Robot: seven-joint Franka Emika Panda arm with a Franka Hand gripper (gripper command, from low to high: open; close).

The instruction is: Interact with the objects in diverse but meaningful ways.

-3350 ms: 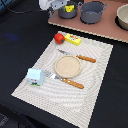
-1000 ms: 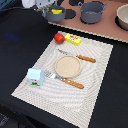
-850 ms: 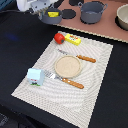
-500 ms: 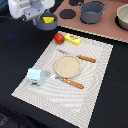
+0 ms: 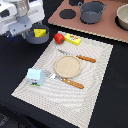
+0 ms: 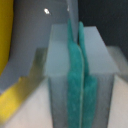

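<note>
Forward and to the left comes the robot arm since the earlier pictures; before, it sat farther back in the corner. Now its gripper [image 5: 24,31] hangs over the frying pan [image 5: 41,31]. In the wrist view the two green pads [image 6: 75,75] press flat together, so the gripper is squeezed closed with the pan's rim between them.

Nearest, at the mat's [image 5: 95,95] front left edge, stands the milk carton [image 5: 34,76]. Just beside it lies a fork [image 5: 66,80] with a wooden handle. Next comes the round wooden plate [image 5: 67,66] in the middle of the mat, then a knife [image 5: 79,56] behind it. Farther back, at the mat's far edge, the red tomato [image 5: 59,37] touches the yellow box [image 5: 73,39]. The cheese wedge [image 5: 39,32] sits inside the frying pan, just off the mat's far left corner. Farthest, a grey pot and a cream bowl stand on the brown stove board [image 5: 100,27].
</note>
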